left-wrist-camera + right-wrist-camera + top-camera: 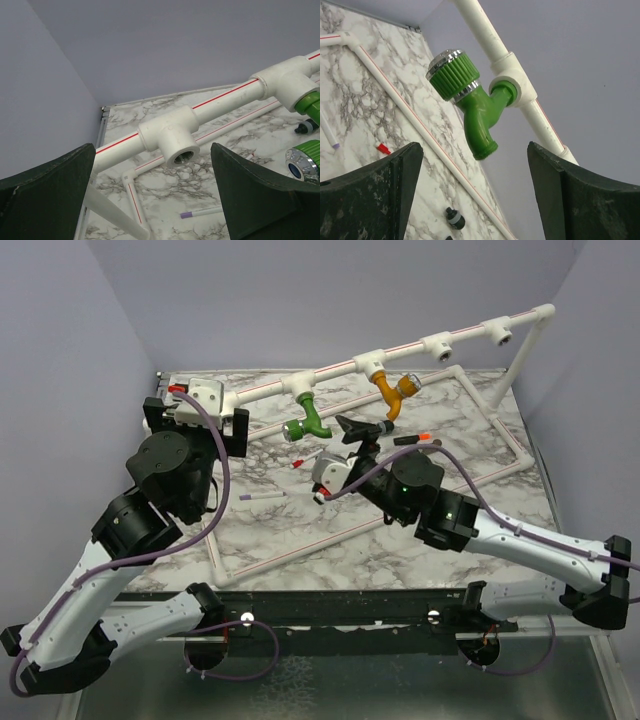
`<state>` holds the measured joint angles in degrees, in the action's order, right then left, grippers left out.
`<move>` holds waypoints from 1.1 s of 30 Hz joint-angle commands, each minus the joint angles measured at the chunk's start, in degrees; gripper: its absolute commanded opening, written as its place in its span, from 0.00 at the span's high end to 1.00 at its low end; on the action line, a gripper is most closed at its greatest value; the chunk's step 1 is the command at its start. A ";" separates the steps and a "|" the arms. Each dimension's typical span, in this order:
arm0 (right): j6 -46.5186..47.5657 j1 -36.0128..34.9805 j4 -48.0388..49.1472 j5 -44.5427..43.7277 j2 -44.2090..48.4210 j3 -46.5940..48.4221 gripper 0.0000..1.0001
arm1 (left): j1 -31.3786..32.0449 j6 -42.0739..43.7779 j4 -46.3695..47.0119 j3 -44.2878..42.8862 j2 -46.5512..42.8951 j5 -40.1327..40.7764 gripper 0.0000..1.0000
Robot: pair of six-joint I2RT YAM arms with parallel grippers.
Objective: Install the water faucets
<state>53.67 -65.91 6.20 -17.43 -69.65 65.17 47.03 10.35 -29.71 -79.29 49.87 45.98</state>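
Note:
The green faucet point(308, 422) hangs from a T-socket of the white red-striped pipe frame point(330, 370), spout down. It also shows in the right wrist view point(475, 112) and at the right edge of the left wrist view point(309, 107). The orange faucet point(392, 390) hangs from the socket to its right. My right gripper point(358, 430) is open and empty just in front of the green faucet, not touching it point(475, 145). My left gripper point(197, 425) is open and empty point(152, 165) below an empty T-socket point(175, 142) at the frame's left end.
Two more empty T-sockets point(437, 345) sit further right on the raised pipe. A purple pen point(262, 496) and red pens point(420, 439) lie on the marble table inside the frame's base pipes. A small black piece point(454, 218) lies on the table. Grey walls stand behind.

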 commanded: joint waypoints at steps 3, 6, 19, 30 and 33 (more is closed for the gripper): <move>-8.78 -0.20 -11.17 -1.58 6.10 0.11 0.09 | 0.35 -0.06 0.21 -1.29 -0.15 1.27 0.01; -11.89 -0.19 -14.06 -4.59 8.96 -0.93 0.01 | 0.35 -0.01 0.65 -0.69 -0.45 0.75 0.01; -28.56 -0.12 -11.19 -27.32 19.71 -14.88 0.00 | 0.36 -0.31 1.98 0.64 -2.97 -4.49 0.01; -42.39 14.28 -4.49 -22.94 21.23 -27.96 0.00 | 0.38 -1.12 2.25 0.67 -3.42 -6.60 0.01; -44.10 21.01 0.02 -20.29 19.99 -31.55 0.00 | 0.35 -1.32 1.99 0.32 -3.55 -6.94 0.01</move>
<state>15.94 -51.64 -0.93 -42.28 -49.17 37.43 47.11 9.87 -28.36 -78.91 46.61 41.10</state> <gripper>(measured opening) 0.998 0.988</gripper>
